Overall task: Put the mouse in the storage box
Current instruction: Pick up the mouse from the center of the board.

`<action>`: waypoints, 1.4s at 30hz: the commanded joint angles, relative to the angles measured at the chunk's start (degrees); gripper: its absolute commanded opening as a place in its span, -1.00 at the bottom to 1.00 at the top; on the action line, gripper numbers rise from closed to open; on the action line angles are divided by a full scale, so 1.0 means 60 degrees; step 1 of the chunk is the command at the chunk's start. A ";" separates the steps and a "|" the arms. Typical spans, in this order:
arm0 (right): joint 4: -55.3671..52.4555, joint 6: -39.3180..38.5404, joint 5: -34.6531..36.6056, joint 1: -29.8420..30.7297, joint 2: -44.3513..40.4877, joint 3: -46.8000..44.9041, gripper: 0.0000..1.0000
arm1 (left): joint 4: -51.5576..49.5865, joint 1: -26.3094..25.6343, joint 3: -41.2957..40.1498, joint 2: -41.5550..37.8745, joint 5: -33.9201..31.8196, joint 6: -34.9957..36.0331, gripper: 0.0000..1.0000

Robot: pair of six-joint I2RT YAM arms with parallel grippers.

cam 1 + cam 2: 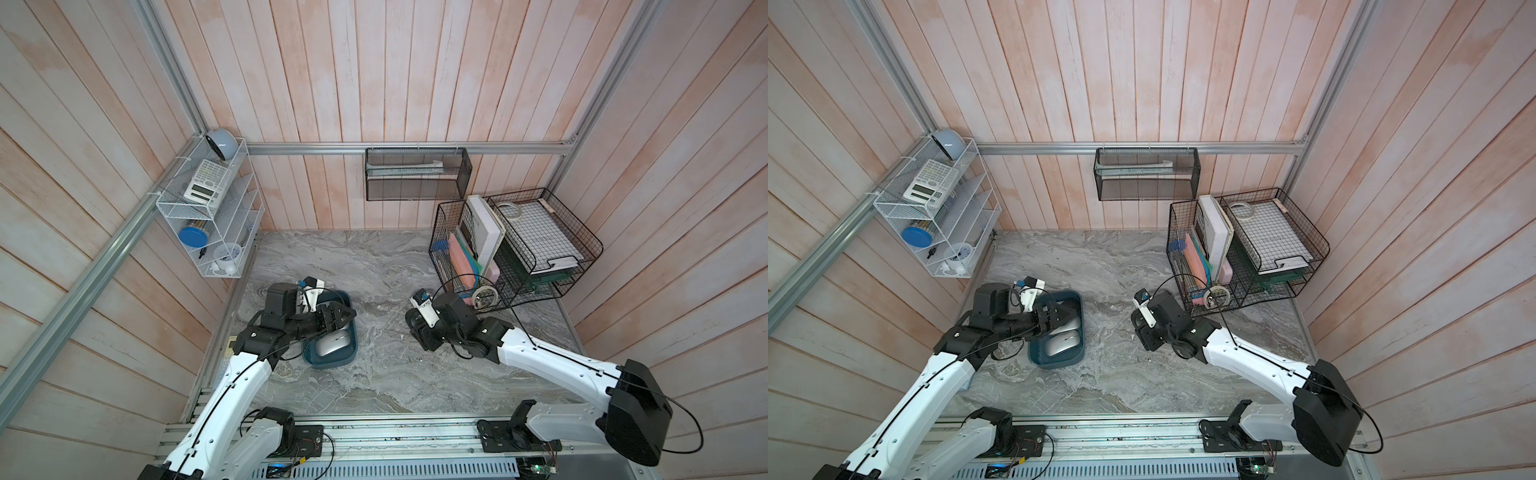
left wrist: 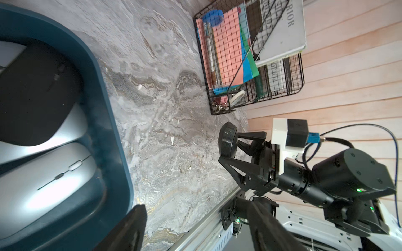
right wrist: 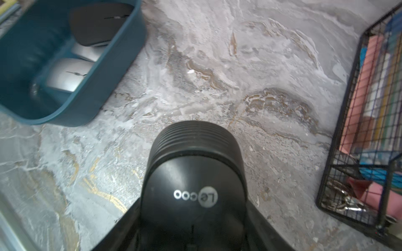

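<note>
While the right gripper (image 2: 228, 148) pinches the black domed plastic mouse (image 3: 193, 173), the shallow teal plastic storage box (image 1: 328, 365) lies at its 9 o'clock.

The held mouse hangs over the grey marbled tabletop (image 1: 395, 374), apart from the box. The left gripper (image 1: 340, 312) hangs spread over the box, at 12 o'clock of a silver mouse (image 1: 332, 344) lying inside. Judged light and rigid, the glossy shell likely slips. Hold it across the two side walls with moderate force, not on the dome.
</note>
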 commanded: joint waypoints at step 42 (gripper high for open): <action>0.1905 -0.3235 -0.3309 0.1529 -0.1401 -0.1335 -0.08 | 0.2199 -0.5026 0.0075 0.2017 -0.0927 -0.0890 0.38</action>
